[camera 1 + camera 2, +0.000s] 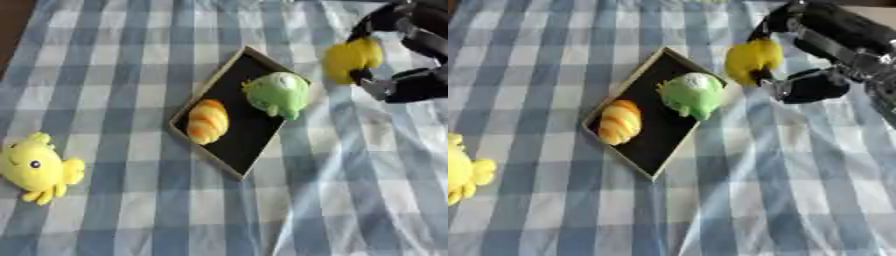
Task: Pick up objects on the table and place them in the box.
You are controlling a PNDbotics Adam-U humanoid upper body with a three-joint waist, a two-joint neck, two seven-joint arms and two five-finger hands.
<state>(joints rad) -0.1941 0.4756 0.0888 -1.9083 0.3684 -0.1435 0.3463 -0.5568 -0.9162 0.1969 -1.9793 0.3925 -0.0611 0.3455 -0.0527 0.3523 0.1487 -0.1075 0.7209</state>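
Note:
A shallow black box (pixel 247 132) with a tan rim lies askew in the middle of the checked cloth. Inside it rest an orange-striped croissant toy (pixel 208 121) and a green plush (pixel 278 93) near the far right rim. My right hand (pixel 811 86) comes in from the upper right, its fingers and thumb curled round a yellow plush (pixel 752 60), held just right of the box's far corner. A yellow plush creature with a dark eye (pixel 35 167) lies at the left edge of the cloth. My left hand shows in neither view.
A blue and white checked cloth (pixel 350 200) covers the table. A strip of dark brown surface (pixel 13 25) shows at the upper left corner.

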